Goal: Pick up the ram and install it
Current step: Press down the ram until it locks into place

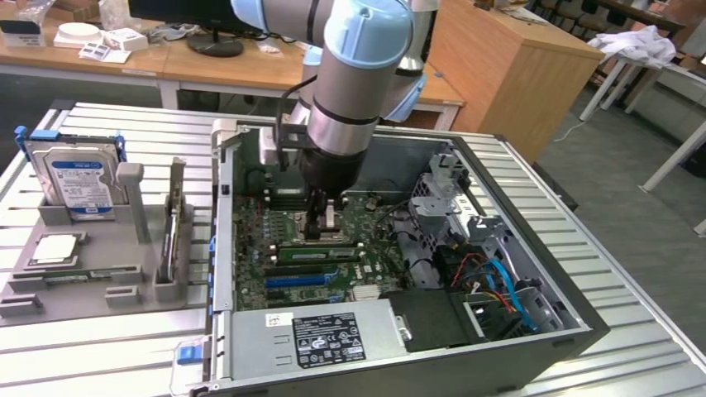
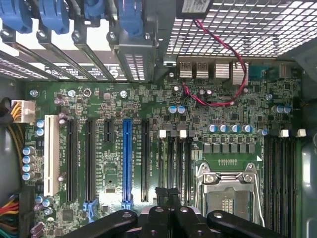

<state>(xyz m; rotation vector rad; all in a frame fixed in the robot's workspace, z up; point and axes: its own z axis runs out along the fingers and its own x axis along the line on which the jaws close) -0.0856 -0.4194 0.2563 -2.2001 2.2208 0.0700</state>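
Note:
My gripper hangs inside the open computer case, low over the green motherboard. In the wrist view the gripper is shut, fingertips pressed together with nothing visible between them. It sits right beside the metal processor socket and over the end of a bank of black memory slots. A long thin stick that looks like the ram stands on edge in the grey holder at the exterior view's left, well apart from the gripper. Green strips lie in slots just in front of the gripper.
The holder also carries a silver hard drive with a blue label and a square silver processor chip. Inside the case are a power supply, a drive cage and blue and orange cables. Desks stand behind.

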